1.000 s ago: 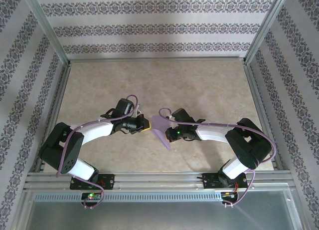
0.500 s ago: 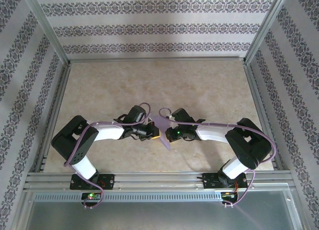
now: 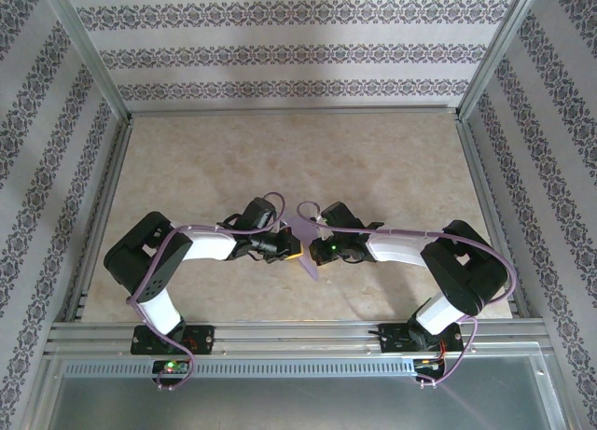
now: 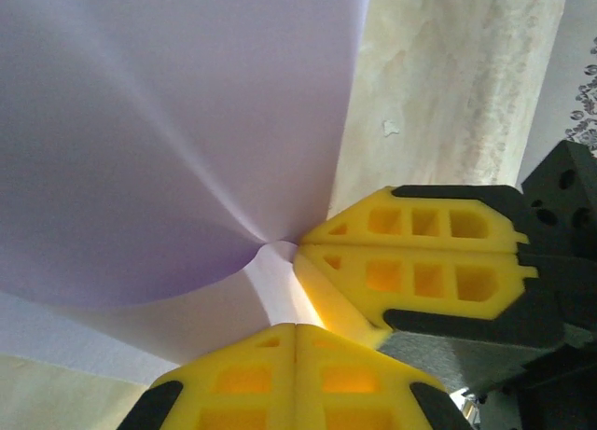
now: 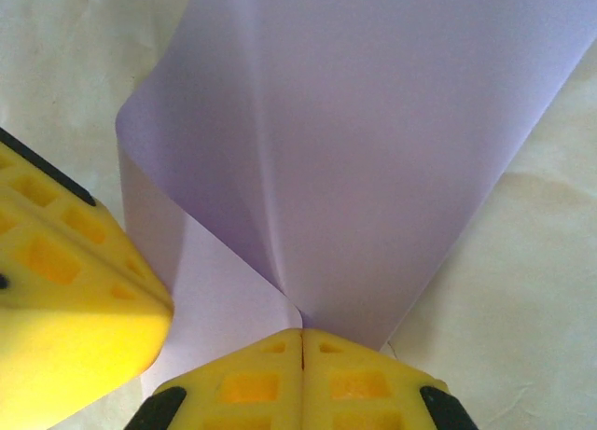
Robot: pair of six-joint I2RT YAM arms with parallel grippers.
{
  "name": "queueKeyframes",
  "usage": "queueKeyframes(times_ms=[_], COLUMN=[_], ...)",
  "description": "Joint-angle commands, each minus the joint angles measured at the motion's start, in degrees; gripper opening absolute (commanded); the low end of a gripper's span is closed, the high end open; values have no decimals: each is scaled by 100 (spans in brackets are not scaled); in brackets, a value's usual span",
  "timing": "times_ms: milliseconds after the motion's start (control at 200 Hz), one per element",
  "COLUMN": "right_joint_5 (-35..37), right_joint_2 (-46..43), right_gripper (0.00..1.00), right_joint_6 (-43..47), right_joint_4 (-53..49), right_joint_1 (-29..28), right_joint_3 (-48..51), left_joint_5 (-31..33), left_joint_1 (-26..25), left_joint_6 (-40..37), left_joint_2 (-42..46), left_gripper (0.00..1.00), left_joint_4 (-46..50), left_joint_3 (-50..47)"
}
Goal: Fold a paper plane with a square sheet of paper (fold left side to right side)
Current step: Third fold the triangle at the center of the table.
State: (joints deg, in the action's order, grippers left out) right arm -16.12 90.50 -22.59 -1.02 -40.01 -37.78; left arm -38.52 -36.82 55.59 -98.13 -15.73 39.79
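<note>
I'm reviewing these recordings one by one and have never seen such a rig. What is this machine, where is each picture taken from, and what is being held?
The machine is two robot arms, a left arm and a right arm, bolted at the near edge of a beige table. Each ends in a yellow two-fingered claw. The wide picture looks down from above and behind the arms. The two close-ups come from a camera on each wrist. Between the claws is a lavender sheet of paper, curled up off the table. The right claw is shut on a fold of it. The left claw is shut too, at the paper; whether it grips the paper I cannot tell.
</note>
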Motion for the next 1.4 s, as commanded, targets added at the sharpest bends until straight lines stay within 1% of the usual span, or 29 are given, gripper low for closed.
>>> queueKeyframes(times_ms=[0, 305, 939, 1134, 1294, 1394], right_joint_5=[65, 83, 47, 15, -97, -193], right_joint_2=[214, 214, 229, 125, -133, -322], right_gripper=[0, 0, 0, 0, 9, 19], right_joint_6=[55, 67, 63, 62, -3, -67], right_joint_4=[-364, -373, -400, -500, -517, -547], right_joint_1=[-75, -75, -80, -36, 127, 259], right_joint_3=[34, 34, -23, -148, -277, -363], left_joint_5=[147, 266, 369, 573, 805, 824], left_joint_1=[-71, -72, -71, -89, -133, -137], left_joint_6=[-11, -66, 38, -54, -180, -130], left_joint_2=[-108, -84, -345, -326, -303, -359], left_gripper=[2, 1, 1, 0, 0, 0], left_joint_4=[-17, 228, 34, 613, 1229, 1266], left_joint_3=[122, 29, -33, 28, 107, 89])
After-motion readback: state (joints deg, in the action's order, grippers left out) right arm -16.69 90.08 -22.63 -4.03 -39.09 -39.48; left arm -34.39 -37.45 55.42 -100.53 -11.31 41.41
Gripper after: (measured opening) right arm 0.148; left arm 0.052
